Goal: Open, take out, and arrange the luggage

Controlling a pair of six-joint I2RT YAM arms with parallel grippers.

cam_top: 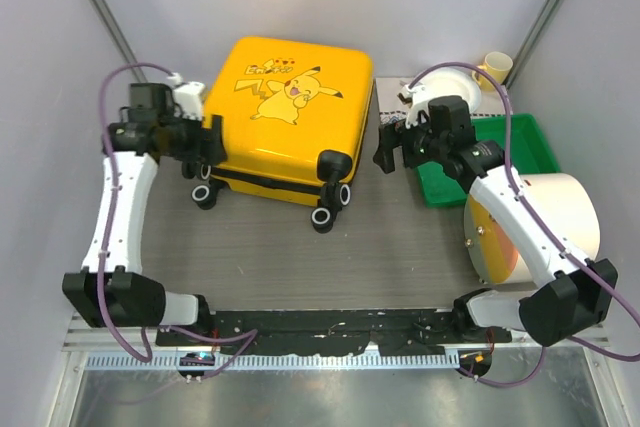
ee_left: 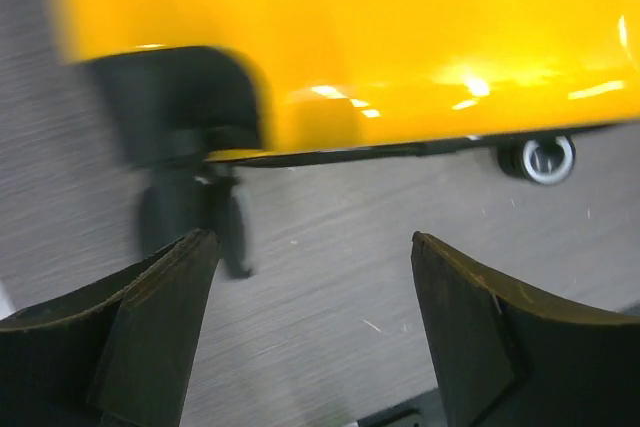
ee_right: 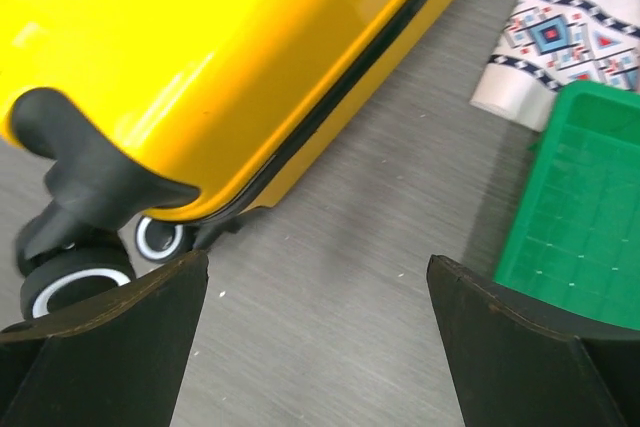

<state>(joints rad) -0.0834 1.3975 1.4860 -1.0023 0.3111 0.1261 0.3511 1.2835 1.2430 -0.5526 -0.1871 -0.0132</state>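
The yellow Pikachu suitcase (cam_top: 285, 117) lies flat and closed at the table's back centre, wheels toward the front. My left gripper (cam_top: 212, 145) is open and empty at the case's left front corner, next to a wheel. In the left wrist view the yellow shell (ee_left: 400, 37) fills the top, with a black wheel bracket (ee_left: 175, 112) and the gripper (ee_left: 315, 247) over bare table. My right gripper (cam_top: 388, 150) is open and empty just right of the case. The right wrist view shows the case's side and black zipper seam (ee_right: 330, 82), a wheel (ee_right: 65, 282), and the gripper (ee_right: 318, 267).
A green plastic tray (cam_top: 500, 152) sits at the right, also in the right wrist view (ee_right: 590, 217). A large cream cylinder with an orange end (cam_top: 530, 227) lies in front of it. A patterned cloth (ee_right: 570, 32) and a cream cup (cam_top: 495, 67) are at the back right.
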